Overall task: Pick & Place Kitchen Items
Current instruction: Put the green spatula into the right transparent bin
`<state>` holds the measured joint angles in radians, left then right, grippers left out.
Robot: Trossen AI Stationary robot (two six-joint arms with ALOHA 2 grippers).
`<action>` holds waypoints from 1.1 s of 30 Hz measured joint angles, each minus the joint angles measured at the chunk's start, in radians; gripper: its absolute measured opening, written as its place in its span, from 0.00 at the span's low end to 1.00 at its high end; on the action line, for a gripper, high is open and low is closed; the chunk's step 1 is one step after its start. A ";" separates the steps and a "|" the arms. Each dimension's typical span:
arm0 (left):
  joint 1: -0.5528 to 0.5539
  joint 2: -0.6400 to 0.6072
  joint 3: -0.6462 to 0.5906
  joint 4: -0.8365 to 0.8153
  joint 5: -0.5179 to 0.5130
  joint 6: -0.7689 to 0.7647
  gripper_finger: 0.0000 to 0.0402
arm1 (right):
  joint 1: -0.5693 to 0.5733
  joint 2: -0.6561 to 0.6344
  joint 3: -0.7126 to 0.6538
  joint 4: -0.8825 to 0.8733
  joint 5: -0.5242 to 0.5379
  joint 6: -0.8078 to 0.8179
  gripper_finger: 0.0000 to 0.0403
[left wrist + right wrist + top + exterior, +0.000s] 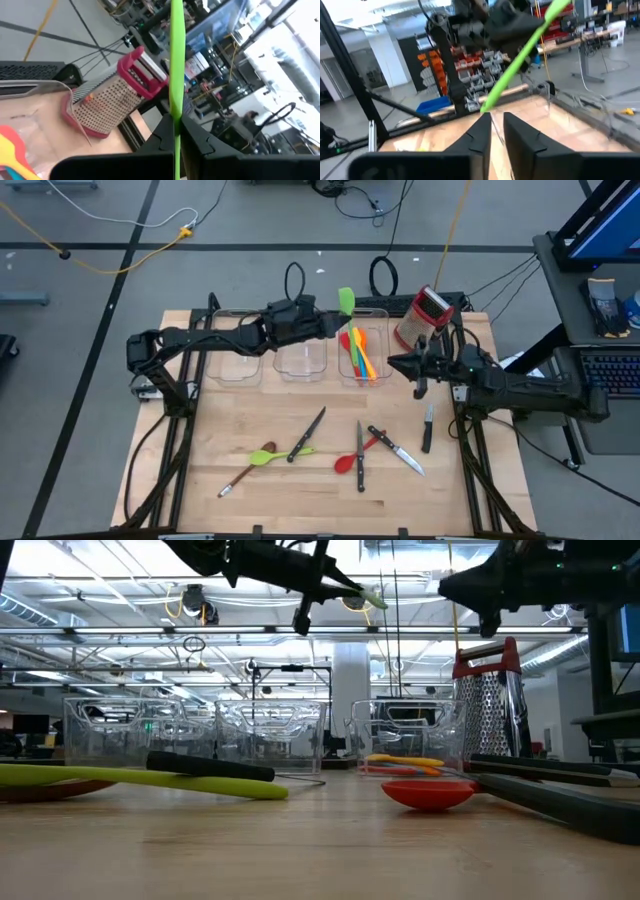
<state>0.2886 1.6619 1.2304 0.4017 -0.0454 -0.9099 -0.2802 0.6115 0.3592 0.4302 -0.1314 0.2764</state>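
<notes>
My left gripper (328, 322) is above the far bins, shut on a green spatula (346, 302), whose blade sticks out past the fingertips. The spatula also shows in the left wrist view (176, 60) and the right wrist view (520, 55). My right gripper (393, 364) hovers beside the right clear bin (383, 340), empty, with a narrow gap between its fingers (497, 125). Red, yellow and orange utensils (360, 352) lie in that bin. A green spoon (268, 455), a red spoon (347, 462) and several black-handled knives (307, 434) lie flat on the table. My left gripper pinches the green spatula's handle (175, 112) between its two fingers. The fingers come level from the table's left. The handle runs crosswise between the fingers, and the blade end rises beyond them. The spatula is lifted clear above the bins.
The red-and-steel box grater (424, 315) stands at the far right, close to my right gripper. Two more clear bins (240, 358) (300, 360) stand left of the filled one. A knife (428, 427) lies under my right arm. A brown-handled utensil (238, 477) lies near the front left.
</notes>
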 joint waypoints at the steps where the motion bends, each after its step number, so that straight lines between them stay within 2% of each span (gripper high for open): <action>1: 0.000 0.000 0.000 -0.002 0.008 0.002 0.00 | 0.000 0.021 0.000 0.037 0.000 0.000 0.15; 6: -0.005 0.000 0.000 0.002 0.044 0.043 0.00 | 0.000 0.110 0.004 0.164 0.000 0.020 0.30; 12: -0.019 0.000 0.000 0.004 0.050 0.118 0.00 | 0.000 0.218 0.065 0.163 0.000 0.134 0.48; 16: -0.034 0.000 0.000 0.033 0.078 0.166 0.00 | 0.000 0.296 0.119 0.164 0.000 0.157 0.56; 23: -0.063 0.000 0.000 0.054 0.094 0.208 0.00 | -0.001 0.398 0.202 0.164 -0.029 0.210 0.61; 28: -0.081 0.000 0.000 0.063 0.094 0.225 0.00 | -0.001 0.447 0.222 0.164 -0.031 0.248 0.62; 33: -0.085 0.000 0.000 0.057 0.094 0.223 0.00 | -0.001 0.479 0.239 0.168 -0.084 0.311 0.62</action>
<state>0.2037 1.6623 1.2304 0.4583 0.0483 -0.6867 -0.2810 1.0902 0.5982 0.5980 -0.2150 0.5874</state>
